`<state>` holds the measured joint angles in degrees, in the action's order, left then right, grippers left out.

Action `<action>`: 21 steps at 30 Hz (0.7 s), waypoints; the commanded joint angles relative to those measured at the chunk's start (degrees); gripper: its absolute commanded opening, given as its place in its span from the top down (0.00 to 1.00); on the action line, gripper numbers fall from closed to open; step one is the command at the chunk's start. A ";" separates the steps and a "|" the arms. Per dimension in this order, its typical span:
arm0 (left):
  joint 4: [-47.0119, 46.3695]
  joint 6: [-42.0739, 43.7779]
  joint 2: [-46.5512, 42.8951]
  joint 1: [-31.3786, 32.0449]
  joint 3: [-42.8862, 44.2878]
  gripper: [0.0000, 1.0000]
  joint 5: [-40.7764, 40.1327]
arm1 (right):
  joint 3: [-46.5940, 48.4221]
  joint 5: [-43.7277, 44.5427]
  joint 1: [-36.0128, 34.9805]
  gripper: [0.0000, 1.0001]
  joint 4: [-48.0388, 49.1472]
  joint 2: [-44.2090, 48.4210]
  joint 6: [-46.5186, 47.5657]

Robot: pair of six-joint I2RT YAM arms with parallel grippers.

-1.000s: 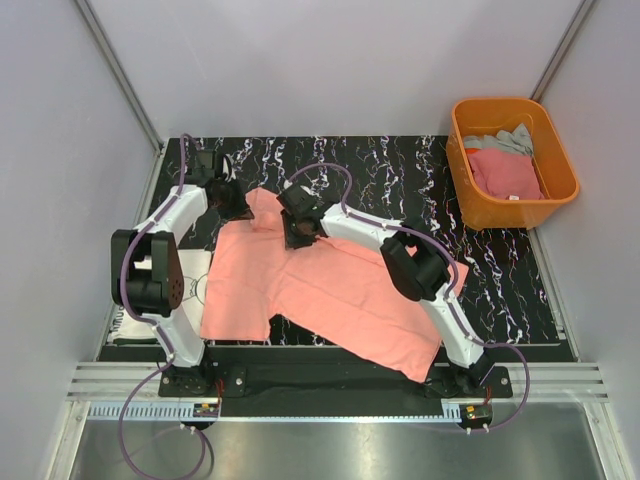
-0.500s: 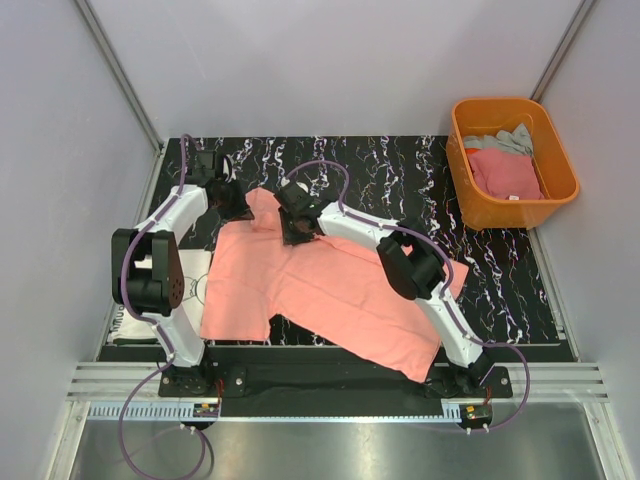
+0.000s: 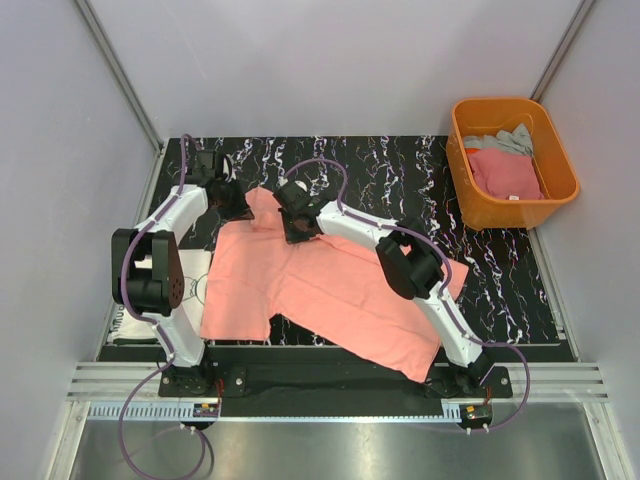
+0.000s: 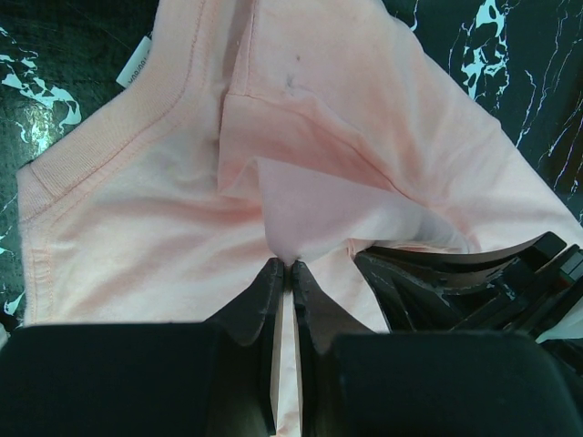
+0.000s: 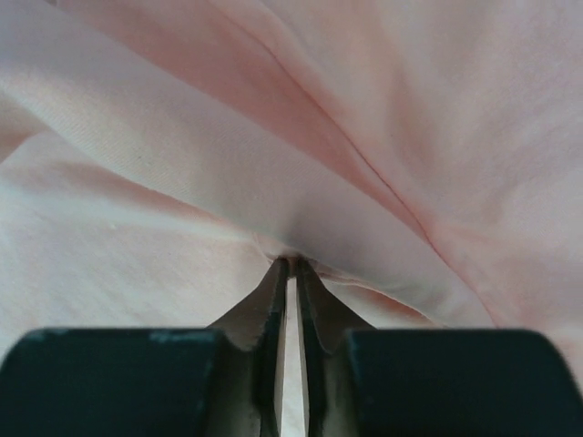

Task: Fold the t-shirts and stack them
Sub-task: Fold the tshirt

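Since a second ago the right gripper [image 3: 295, 226] has edged a little to the far left along the top of the salmon-pink t-shirt [image 3: 330, 290], and its jaws have drawn in. In the right wrist view they now stand almost together, with a ridge of pink cloth nipped at their tips. The left gripper [image 3: 232, 205] has not shifted. Its fingers are pressed close on a raised fold just beside the ribbed collar.

The two grips sit near each other along the far edge of the shirt, both to the same side of the neck. That looks like a hold for lifting or dragging the top edge evenly, so the body can be straightened or turned over for a fold.

The shirt lies spread on the table [image 3: 420, 170], slightly skewed, its hem running toward the near right and one sleeve at the near left. Each gripper meets it at its far end, and the rest trails toward the arm bases.

A white t-shirt [image 3: 196, 285] lies at the near left, partly under it. A deeper pink t-shirt [image 3: 505, 172] and a grey t-shirt [image 3: 512, 140] wait in the orange tub [image 3: 562, 160] at the far right.
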<state>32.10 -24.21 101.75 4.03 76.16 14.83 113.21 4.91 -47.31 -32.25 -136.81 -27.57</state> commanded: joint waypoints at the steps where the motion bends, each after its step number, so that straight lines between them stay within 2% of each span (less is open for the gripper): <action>1: -0.98 0.56 -0.07 -0.34 2.33 0.89 0.99 | 1.66 2.83 0.37 0.88 -1.94 -0.56 3.13; 3: -0.98 0.48 0.02 -0.34 2.50 0.89 1.08 | 2.72 2.57 0.29 1.00 -2.20 -0.03 4.01; 13: -0.63 0.65 -0.42 -0.34 3.12 0.89 1.08 | 6.59 -2.97 0.29 1.00 -6.24 3.30 5.51; 21: 1.39 1.53 -2.26 -0.34 0.84 0.88 0.11 | -0.70 -10.97 0.38 1.00 -6.95 9.72 5.16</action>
<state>33.19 -23.83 101.75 4.03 76.58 14.81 114.43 -1.87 -47.20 -38.87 -133.62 -23.18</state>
